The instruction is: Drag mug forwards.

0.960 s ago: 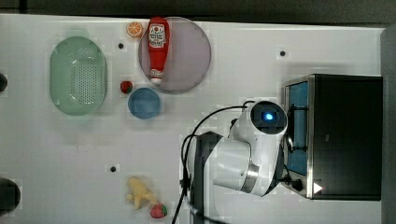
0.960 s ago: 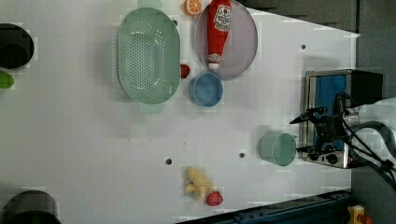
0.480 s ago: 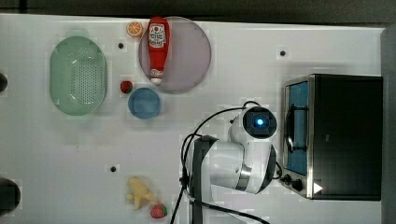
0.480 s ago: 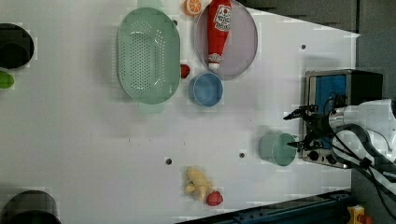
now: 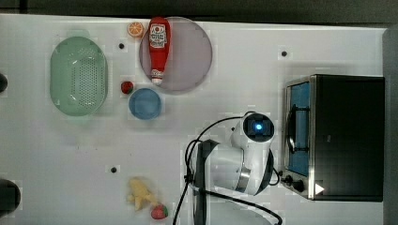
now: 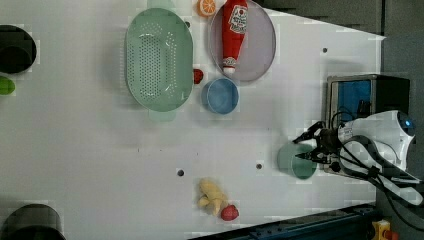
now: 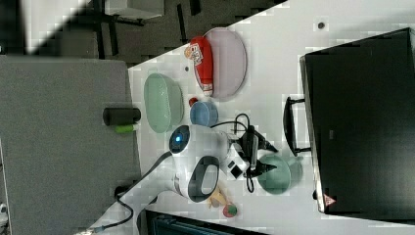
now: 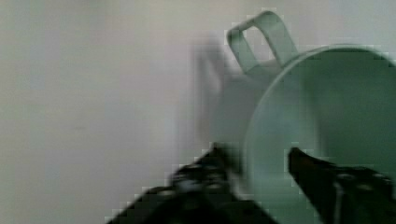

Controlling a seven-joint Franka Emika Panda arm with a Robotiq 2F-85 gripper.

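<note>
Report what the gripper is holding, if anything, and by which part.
The gripper straddles the rim of the mug, one finger inside and one outside the wall, on the side away from the handle. The fingers look apart, so a firm hold cannot be told.

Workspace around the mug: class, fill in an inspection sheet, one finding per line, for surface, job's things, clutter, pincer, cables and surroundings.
Surface: white table, a few dark holes.
Job's things: mint-green mug stands upright beside the black toaster oven; handle faces away from the pincer.
Clutter: green colander, blue bowl, ketchup bottle lying on a grey plate, orange slice, two strawberries, a yellow toy.
Pincer: pincer straddles the mug's rim, one finger inside, one outside; grip not confirmed.
Cables: black cables loop along the arm.
Surroundings: dark floor, grey panel.
</note>
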